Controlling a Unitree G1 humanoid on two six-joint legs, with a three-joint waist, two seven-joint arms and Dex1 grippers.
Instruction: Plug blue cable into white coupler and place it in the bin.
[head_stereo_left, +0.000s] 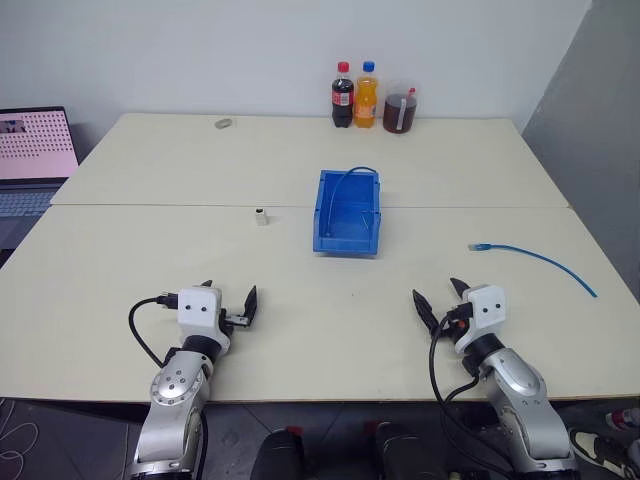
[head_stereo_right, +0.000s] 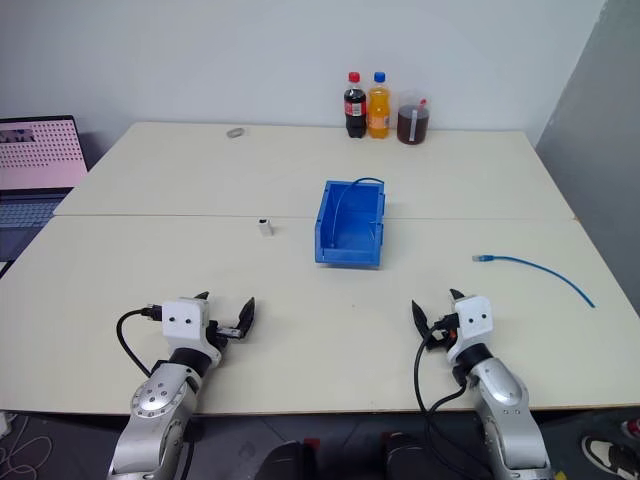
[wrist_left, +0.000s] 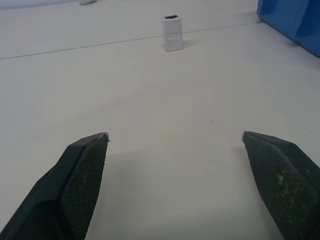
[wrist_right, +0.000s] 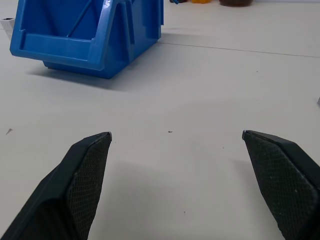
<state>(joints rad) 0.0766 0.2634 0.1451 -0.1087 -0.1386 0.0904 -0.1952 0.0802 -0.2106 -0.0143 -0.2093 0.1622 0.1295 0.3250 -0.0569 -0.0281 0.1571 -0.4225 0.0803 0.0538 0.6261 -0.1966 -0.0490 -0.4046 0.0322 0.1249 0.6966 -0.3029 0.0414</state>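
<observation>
Your blue cable (head_stereo_left: 540, 257) lies on the table (head_stereo_left: 150, 260) to the right of the bin (head_stereo_left: 348, 210), plug end toward the bin and its length trailing off right; it sits ahead and to the right of the right gripper (head_stereo_left: 438, 297), the nearer one. The white coupler (head_stereo_left: 261, 216) stands just left of the bin, ahead of the left gripper (head_stereo_left: 228, 295). Both grippers' fingers are spread wide, holding nothing. You have one coupler, one bin, and a second cable (head_stereo_left: 345, 185) arcing inside the bin.

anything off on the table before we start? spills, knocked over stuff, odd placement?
One oddity: the bin already holds a thin blue cable arcing over its back rim. Otherwise nothing spilled or tipped. The blue cable lies loose on the right, the white coupler stands upright left of the bin, the bottles upright at the far edge.
</observation>
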